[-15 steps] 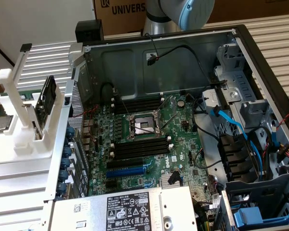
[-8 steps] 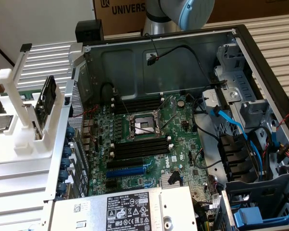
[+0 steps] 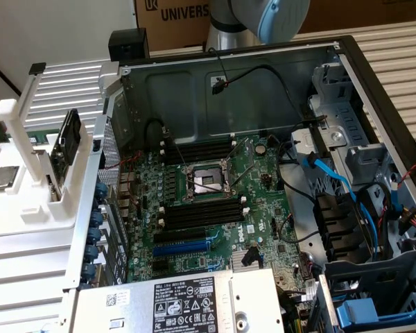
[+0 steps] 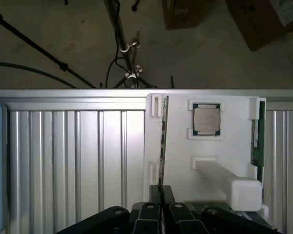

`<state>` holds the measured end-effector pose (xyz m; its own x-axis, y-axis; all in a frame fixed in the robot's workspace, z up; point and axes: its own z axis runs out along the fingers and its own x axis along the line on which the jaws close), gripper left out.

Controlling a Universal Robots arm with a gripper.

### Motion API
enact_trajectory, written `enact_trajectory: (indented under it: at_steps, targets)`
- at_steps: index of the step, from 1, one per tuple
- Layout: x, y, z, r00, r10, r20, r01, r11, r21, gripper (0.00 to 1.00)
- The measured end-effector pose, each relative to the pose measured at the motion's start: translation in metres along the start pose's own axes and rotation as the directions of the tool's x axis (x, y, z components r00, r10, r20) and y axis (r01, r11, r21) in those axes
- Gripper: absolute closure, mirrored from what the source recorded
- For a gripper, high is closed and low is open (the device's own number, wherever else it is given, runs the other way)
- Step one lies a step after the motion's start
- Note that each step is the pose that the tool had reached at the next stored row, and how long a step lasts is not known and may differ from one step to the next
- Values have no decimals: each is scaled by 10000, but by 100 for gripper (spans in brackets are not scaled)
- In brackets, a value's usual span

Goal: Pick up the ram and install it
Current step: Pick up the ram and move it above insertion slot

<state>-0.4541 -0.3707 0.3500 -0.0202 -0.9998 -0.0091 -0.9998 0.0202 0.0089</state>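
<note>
The gripper [image 4: 161, 193] hangs high over the white holder [image 4: 185, 161], its two black fingers [image 4: 168, 196] drawn close together with at most a thin slit between them; they hold the ram. The ram [image 4: 162, 141] hangs from them above one side of that holder. From the wrist it is seen edge-on, and its line runs straight toward the gap of the jaws, where it is gripped. In the exterior view another board leans slightly in its slot, dark chips facing out, with nothing around it.

The holder rests on the ribbed metal bench [image 4: 63, 156], reaching the bench's edge, and it stands just beside the open computer case [image 3: 347, 62], on the exterior view's left. It carries a processor chip [image 4: 206, 119] lying flat in a square recess, and a second green board stick [image 4: 255, 141] standing along the opposite side.

Inside the case lies the motherboard [image 3: 263, 173] — a processor socket [image 3: 206, 182] sits between two banks of black memory slots [image 3: 197, 211], with a blue expansion slot [image 3: 184, 247] nearer the labelled power supply [image 3: 187, 302]. Blue cables [image 3: 336, 180] loop through the drive bays at the exterior view's right. A grey-blue joint of the arm [image 3: 270, 17] shows above the case's far wall
</note>
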Motion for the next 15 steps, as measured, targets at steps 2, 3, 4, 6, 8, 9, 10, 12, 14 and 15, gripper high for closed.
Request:
enact_trajectory:
  at_steps: [2,3,4,6,8,9,10,12,14,15]
  targets:
    - [-2,-59,-36,10000,0,-4,0,10000,1,87]
    - [-2,-80,-46,10000,1,-10,-1,10000,1,87]
    - [-3,-96,-58,10000,1,-13,-1,10000,1,87]
    - [-4,-176,-123,10000,0,-15,0,10000,2,87]
    - [2,-242,-161,10000,0,-15,0,10000,2,87]
    - [8,-284,-186,10000,0,-15,0,10000,1,87]
    - [14,-328,-211,10000,0,-14,0,10000,2,87]
    - [18,-418,-256,10000,1,-15,-1,10000,1,87]
    - [16,-494,-289,10000,0,-15,0,10000,2,87]
    - [15,-532,-303,10000,0,-15,0,10000,1,87]
